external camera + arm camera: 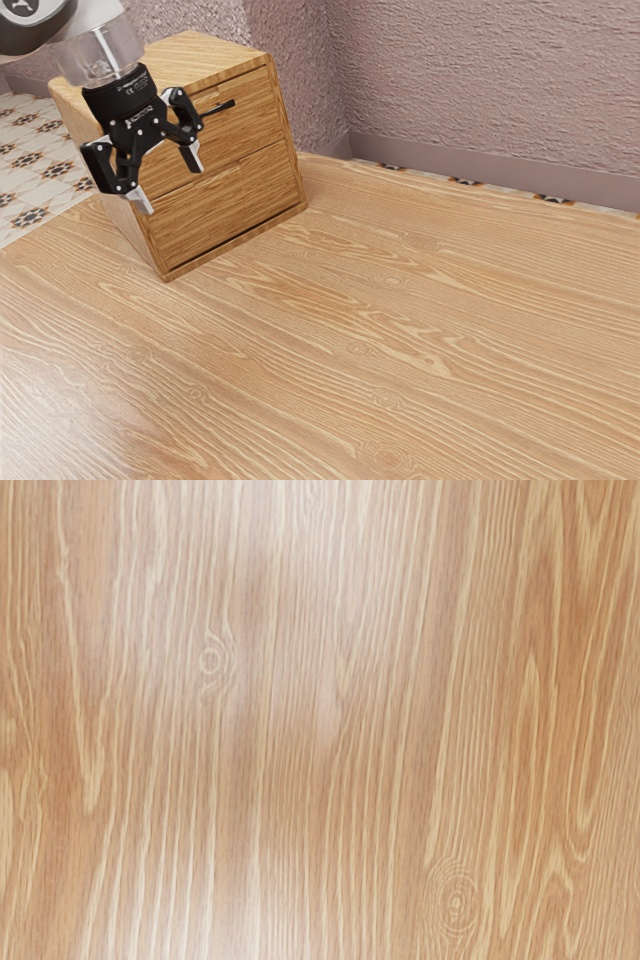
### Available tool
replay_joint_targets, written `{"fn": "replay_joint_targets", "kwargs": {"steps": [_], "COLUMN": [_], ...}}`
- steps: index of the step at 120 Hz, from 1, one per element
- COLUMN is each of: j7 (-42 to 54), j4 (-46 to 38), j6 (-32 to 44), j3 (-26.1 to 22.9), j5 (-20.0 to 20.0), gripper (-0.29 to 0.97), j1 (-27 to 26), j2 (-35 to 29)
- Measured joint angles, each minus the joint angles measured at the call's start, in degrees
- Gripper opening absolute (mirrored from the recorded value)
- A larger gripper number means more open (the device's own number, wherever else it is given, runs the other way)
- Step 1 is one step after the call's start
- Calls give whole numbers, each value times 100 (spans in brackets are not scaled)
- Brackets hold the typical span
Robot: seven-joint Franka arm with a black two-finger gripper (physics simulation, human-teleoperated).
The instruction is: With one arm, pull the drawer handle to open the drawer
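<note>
One dark handle runs level across the upper drawer of the cabinet, which stands at the table's far corner on the exterior view's left. Our gripper hangs before the drawer fronts, fingers spread and holding nothing. The handle lies just above the fingertips, toward the exterior view's right. We judge the fingers must rise and straddle the bar across its length.

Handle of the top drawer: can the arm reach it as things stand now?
Probably yes. The jaws stand open just in front of the drawer, close to the handle, and nothing lies between them.
</note>
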Motion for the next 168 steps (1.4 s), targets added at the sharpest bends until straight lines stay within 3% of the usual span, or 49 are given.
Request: {"fn": "replay_joint_targets", "kwargs": {"steps": [20, 36, 48, 76, 82, 95, 101, 106, 112, 116, 120, 126, 132, 134, 141, 144, 159, 168], "j7": [-2, 2, 2, 526, 567, 613, 573, 518, 443, 399, 355, 279, 182, 148, 39, -3, -247, -460], "j4": [27, 937, 1123, 1169, 1163, 824, 653, 608, 648, 677, 679, 573, 384, 266, -50, -121, -216, 1], "j6": [-5, -51, 353, 1437, 1584, 1808, 1876, 1919, 1964, 1990, 2012, 2038, 2057, 2062, 2064, 2058, 1964, 1746], "j3": [5, 103, 198, 155, -116, -1680, -2073, -1992, -375, 111, -419, -1864, -2603, -3019, -5099, -5599, -6701, -6950], "j5": [1, 213, 297, 312, 273, 83, 126, 249, 344, 326, 312, 370, 429, 429, 286, 173, -767, -1774], "gripper": [66, 66, 66, 65, 64, 64, 65, 65, 65, 65, 65, 65, 65, 65, 65, 65, 65, 64], "j1": [38, 5, -80, 257, 621, 2595, 2968, 2679, 911, 379, 873, 2378, 3342, 3873, 6729, 7418, 8860, 9879], "j2": [-8, -262, 181, 856, 942, 583, 428, 384, 461, 535, 569, 484, 226, 71, -700, -997, -1834, -2894]}}
